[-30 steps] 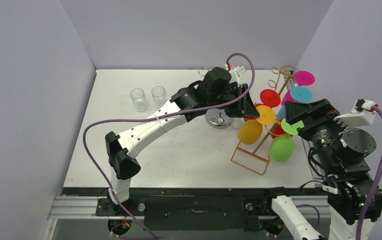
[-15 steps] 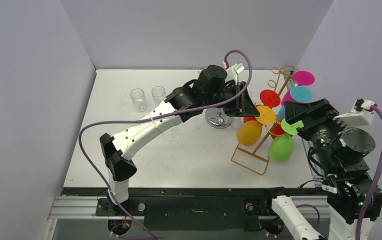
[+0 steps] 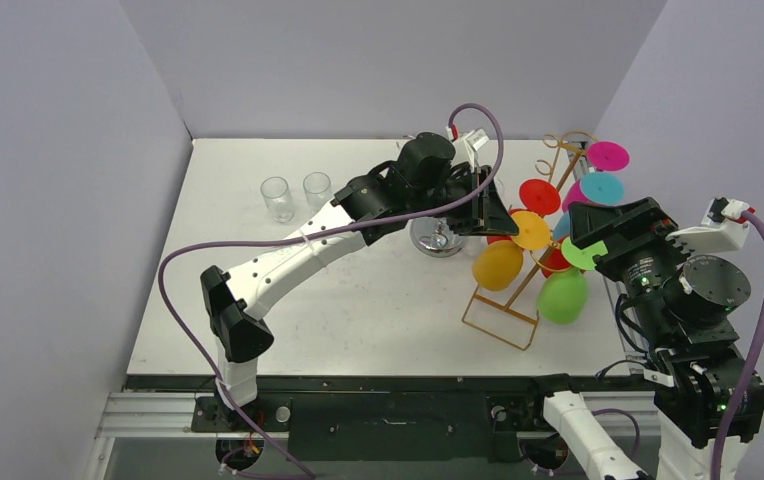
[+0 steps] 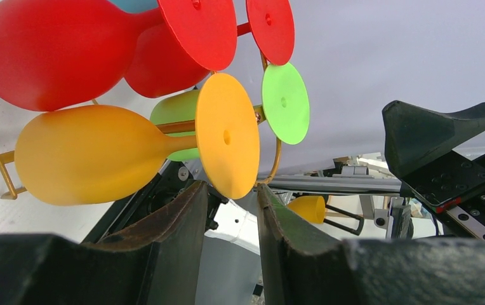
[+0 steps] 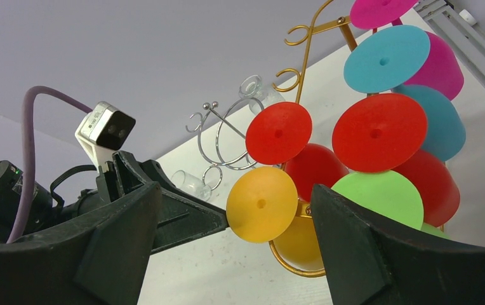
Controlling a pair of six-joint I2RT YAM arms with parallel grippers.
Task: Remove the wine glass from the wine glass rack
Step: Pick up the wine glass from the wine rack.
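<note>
The gold wire wine glass rack [image 3: 503, 320] stands at the right of the table with several coloured glasses hung on it. The orange wine glass [image 3: 499, 264] hangs low on its left side, foot [image 4: 226, 136] towards my left arm. My left gripper [image 4: 232, 187] is at that foot. Its jaws stand narrowly apart, with the foot's lower rim just at their tips and a gap showing on both sides. In the right wrist view one left fingertip [image 5: 222, 222] meets the orange foot [image 5: 262, 203]. My right gripper [image 5: 237, 190] stands wide open, right of the rack, holding nothing.
Red [image 3: 540, 196], green [image 3: 563, 296], teal [image 3: 602, 187] and magenta [image 3: 608, 156] glasses crowd the same rack. A silver wire stand [image 3: 436, 237] sits just under my left wrist. Two clear tumblers [image 3: 278, 197] stand at the back left. Walls close in the left, back and right.
My left gripper has risen slightly at the orange glass's foot, its wrist has turned and its jaws have narrowed a little. The right arm has not moved.
</note>
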